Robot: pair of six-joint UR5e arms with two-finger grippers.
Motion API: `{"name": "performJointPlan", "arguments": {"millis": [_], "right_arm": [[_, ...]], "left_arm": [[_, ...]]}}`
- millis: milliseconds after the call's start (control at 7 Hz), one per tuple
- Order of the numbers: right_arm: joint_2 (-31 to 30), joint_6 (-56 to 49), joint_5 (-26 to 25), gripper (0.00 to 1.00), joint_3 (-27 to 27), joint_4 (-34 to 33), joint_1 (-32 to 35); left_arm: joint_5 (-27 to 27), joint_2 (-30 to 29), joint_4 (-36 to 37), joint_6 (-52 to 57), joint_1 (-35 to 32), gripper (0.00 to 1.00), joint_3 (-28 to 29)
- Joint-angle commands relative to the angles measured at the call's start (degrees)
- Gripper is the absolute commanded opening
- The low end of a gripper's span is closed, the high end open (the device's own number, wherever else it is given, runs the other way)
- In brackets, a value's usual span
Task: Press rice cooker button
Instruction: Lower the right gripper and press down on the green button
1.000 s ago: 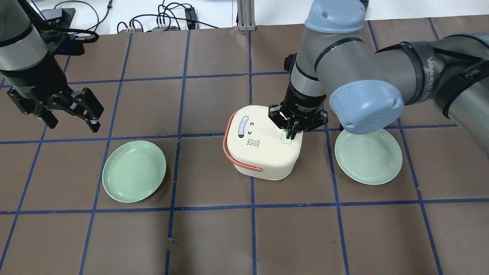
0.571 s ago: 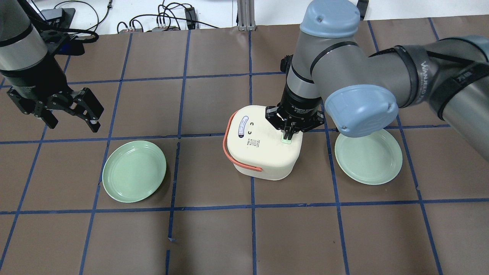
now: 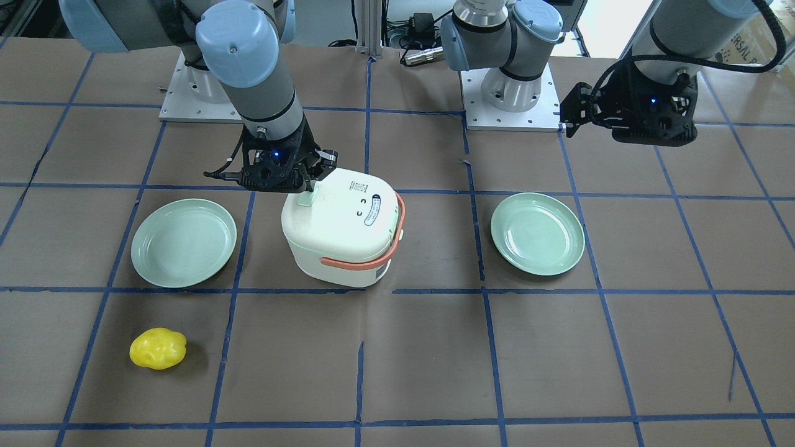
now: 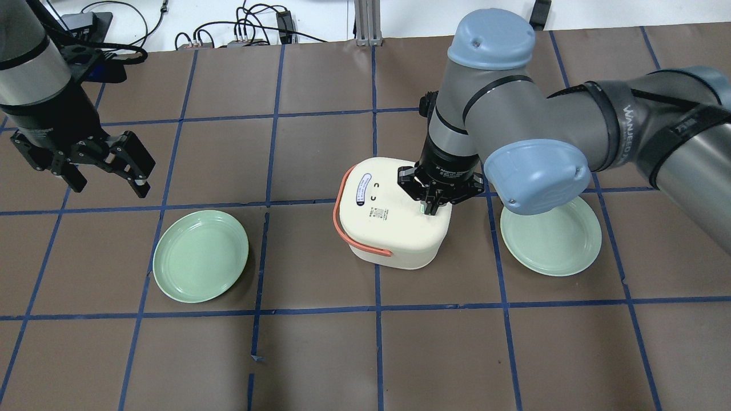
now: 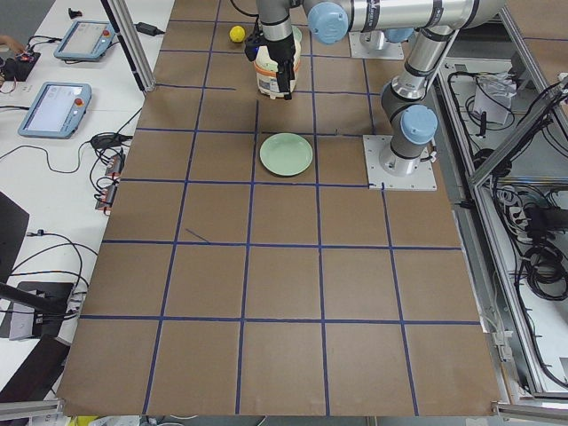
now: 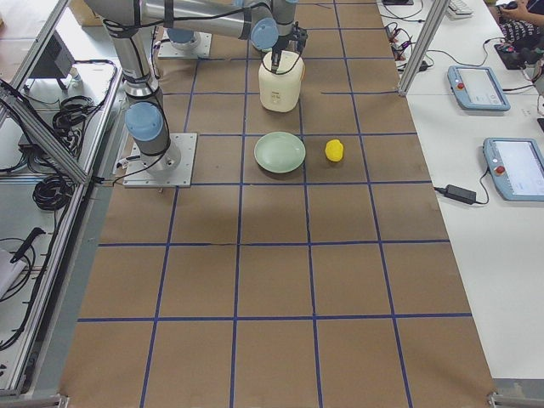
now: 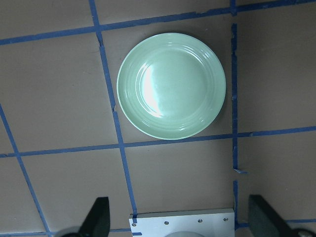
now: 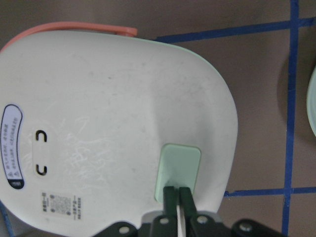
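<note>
Rice cooker: I see the cream rice cooker (image 4: 394,228) mid-worktop (image 4: 320,354), between two green plates. In the overhead view its orange handle (image 4: 342,225) is on the left.
Button: the pale green button (image 8: 181,163) sits near the lid's right edge.
Right hand: my right hand (image 8: 177,192) is clenched, nothing between its fingers, with the tips set on the button's end.
Left hand: my left hand (image 4: 108,185) hangs released, fingers spread, far left, beyond the left plate (image 4: 200,256).
Other: the right plate (image 4: 551,240) lies just beside the cooker. A yellow lump (image 3: 158,348) lies apart from it.
</note>
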Motion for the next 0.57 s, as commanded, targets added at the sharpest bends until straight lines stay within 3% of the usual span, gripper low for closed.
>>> {"name": "performJointPlan", "arguments": {"millis": [0,429], "right_arm": [[0.0,0.1,0.0,0.17,0.5,-1.5,0.0],[0.0,0.4,0.0,0.19,0.3,-1.5,0.0]], "left_arm": [[0.1,0.0,0.0,0.0,0.0,1.00,0.0],[0.0,0.0,0.0,0.0,0.0,1.00,0.0]]}}
